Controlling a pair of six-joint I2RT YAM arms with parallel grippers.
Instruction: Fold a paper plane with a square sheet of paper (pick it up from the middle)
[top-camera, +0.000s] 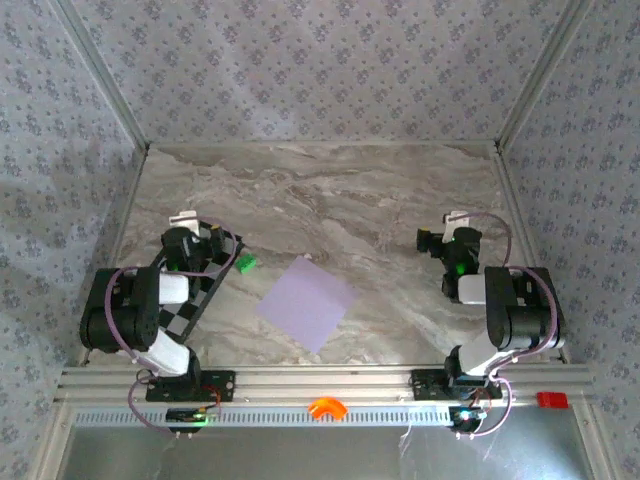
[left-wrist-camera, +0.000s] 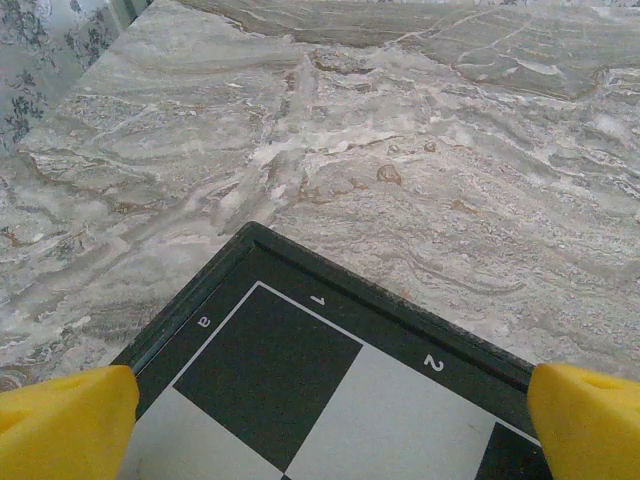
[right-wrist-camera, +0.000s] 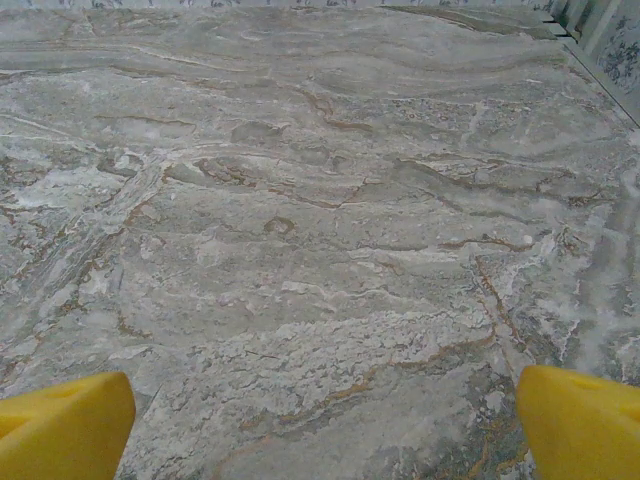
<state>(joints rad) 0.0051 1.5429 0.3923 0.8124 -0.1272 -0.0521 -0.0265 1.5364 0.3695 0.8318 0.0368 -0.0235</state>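
Note:
The square sheet of paper (top-camera: 307, 302), pale lilac, lies flat and turned like a diamond on the marble table between the two arms. My left gripper (top-camera: 186, 222) hovers at the far left over the checkered board, well left of the sheet; in its wrist view the yellow fingertips (left-wrist-camera: 66, 420) stand wide apart with nothing between them. My right gripper (top-camera: 452, 222) is at the right, clear of the sheet, above bare marble. Its yellow fingertips (right-wrist-camera: 578, 420) also stand wide apart and hold nothing.
A black-and-white checkered board (top-camera: 205, 285) lies under the left arm, its corner (left-wrist-camera: 300, 390) below the left fingers. A tiny green block (top-camera: 245, 263) sits beside the board. Patterned walls (top-camera: 320, 70) close in the table on three sides.

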